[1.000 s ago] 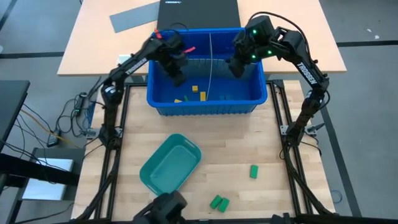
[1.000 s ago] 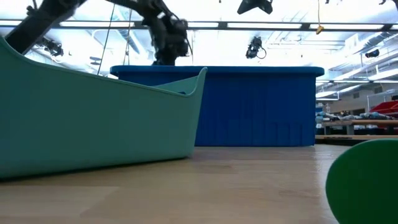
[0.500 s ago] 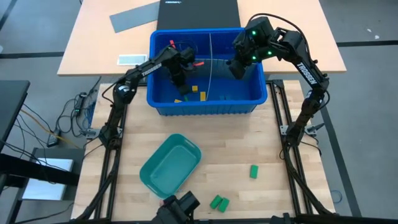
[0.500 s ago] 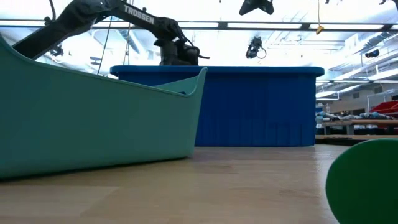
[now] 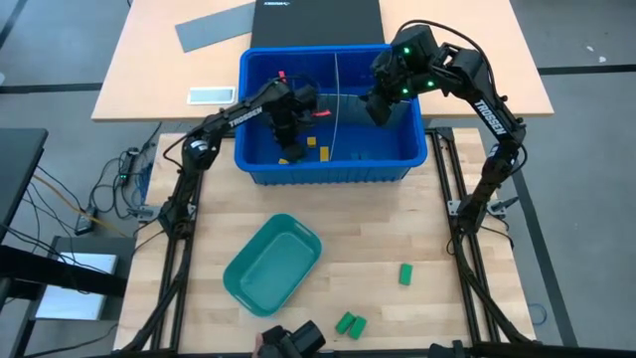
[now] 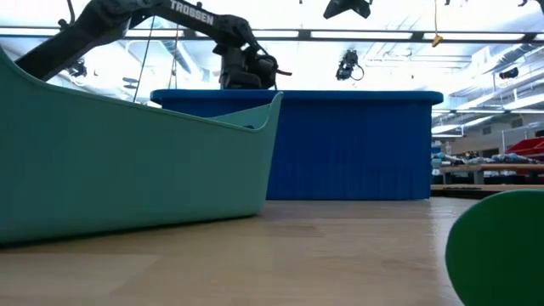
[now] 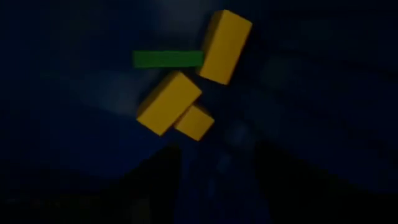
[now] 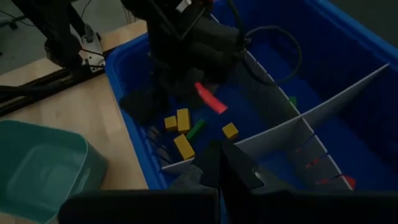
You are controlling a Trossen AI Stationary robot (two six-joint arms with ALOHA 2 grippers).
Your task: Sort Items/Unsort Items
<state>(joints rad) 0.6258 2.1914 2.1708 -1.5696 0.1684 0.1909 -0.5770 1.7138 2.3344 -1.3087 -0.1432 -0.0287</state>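
Since a second ago the left arm has swung farther over the blue bin [image 5: 409,151]. From above, the left gripper [image 5: 287,127] hangs fingers apart over yellow blocks [image 5: 311,147]; the right gripper [image 5: 376,107] waits closed over the bin's right half. Green blocks [image 5: 350,323] lie on the table near the teal tray [image 5: 270,261]. The left wrist view shows three yellow blocks and one green below.

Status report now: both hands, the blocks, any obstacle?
Left hand open inside blue bin, above yellow blocks. Right hand shut, over bin's right half. Green blocks on table. White divider stands between hands.
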